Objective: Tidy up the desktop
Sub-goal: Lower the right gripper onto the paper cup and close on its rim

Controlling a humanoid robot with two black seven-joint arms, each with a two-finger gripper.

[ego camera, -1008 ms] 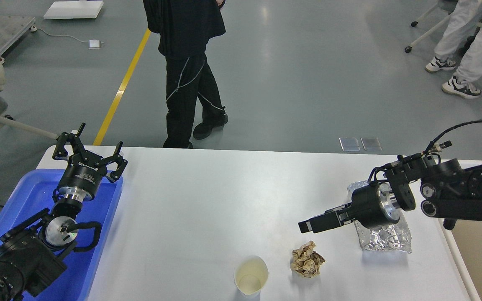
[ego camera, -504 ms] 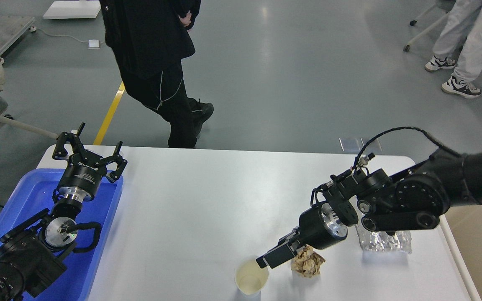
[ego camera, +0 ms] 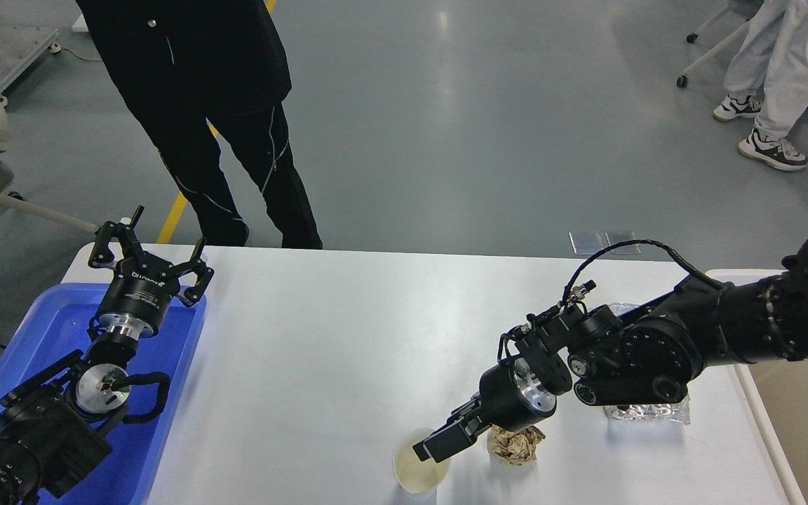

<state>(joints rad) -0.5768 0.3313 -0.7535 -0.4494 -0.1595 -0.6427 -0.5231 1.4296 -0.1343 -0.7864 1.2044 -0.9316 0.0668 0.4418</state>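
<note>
The desktop (ego camera: 320,337) is filling the lower frame, its middle lying bare. The right gripper (ego camera: 433,444) is reaching over the paper cup's (ego camera: 419,471) rim at bottom centre; its finger spacing is unreadable. The left gripper (ego camera: 148,261) is hanging spread above the blue tray (ego camera: 179,365) at lower left.

The table (ego camera: 348,337) is glossy white. A blue plastic tray (ego camera: 165,393) sits at its left edge. The paper cup (ego camera: 419,471) is pale cream, the crumpled paper ball (ego camera: 516,446) tan brown, the foil wrapper (ego camera: 649,410) crinkled silver. Both arms are black, with silver wrist rings.
</note>
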